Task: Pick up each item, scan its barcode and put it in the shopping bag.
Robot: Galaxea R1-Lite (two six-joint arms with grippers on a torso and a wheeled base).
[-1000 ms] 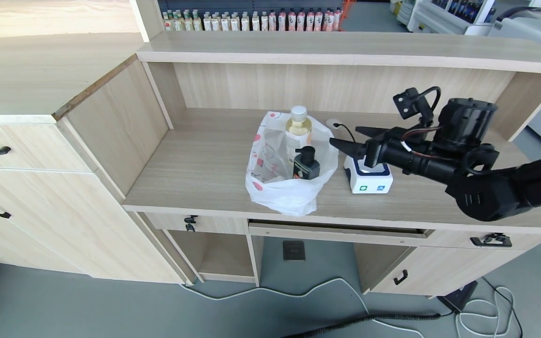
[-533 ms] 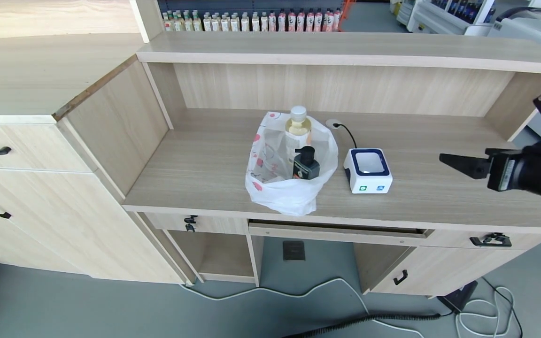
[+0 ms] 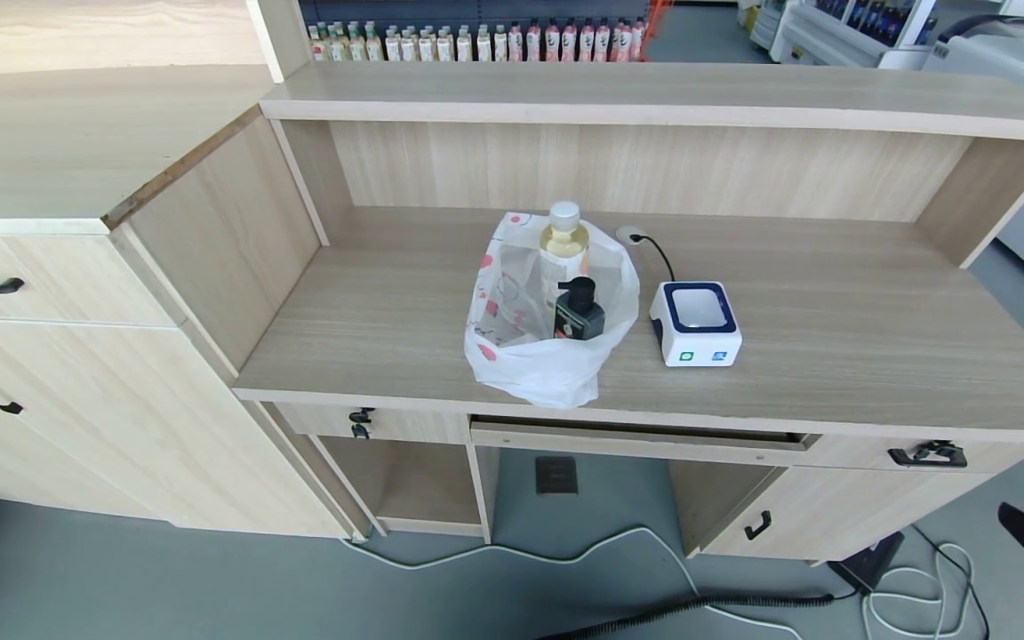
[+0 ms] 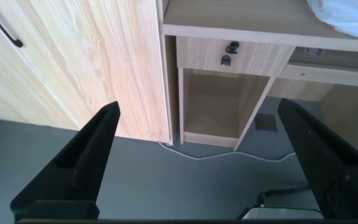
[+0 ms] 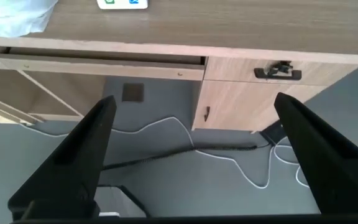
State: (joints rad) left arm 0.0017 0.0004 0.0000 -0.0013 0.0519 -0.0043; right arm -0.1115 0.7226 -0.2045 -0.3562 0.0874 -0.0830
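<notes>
Wooden counter (image 3: 370,320) holds the task's things. We find the left gripper (image 4: 199,106) spread wide, empty, below counter level. Bottle (image 3: 563,244) and pump bottle (image 3: 579,311) stand in the bag (image 3: 521,364); its soft wall may slump and tip them. Scanner (image 3: 695,324) stands just right of it; we read no print. Right gripper (image 5: 194,99): spread, empty; rising, it could strike the drawer (image 5: 104,59).

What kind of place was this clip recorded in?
Most likely a small shop's checkout. A wooden counter carries a white barcode scanner beside a filled shopping bag, and a row of bottled drinks lines a shelf in the room behind.
</notes>
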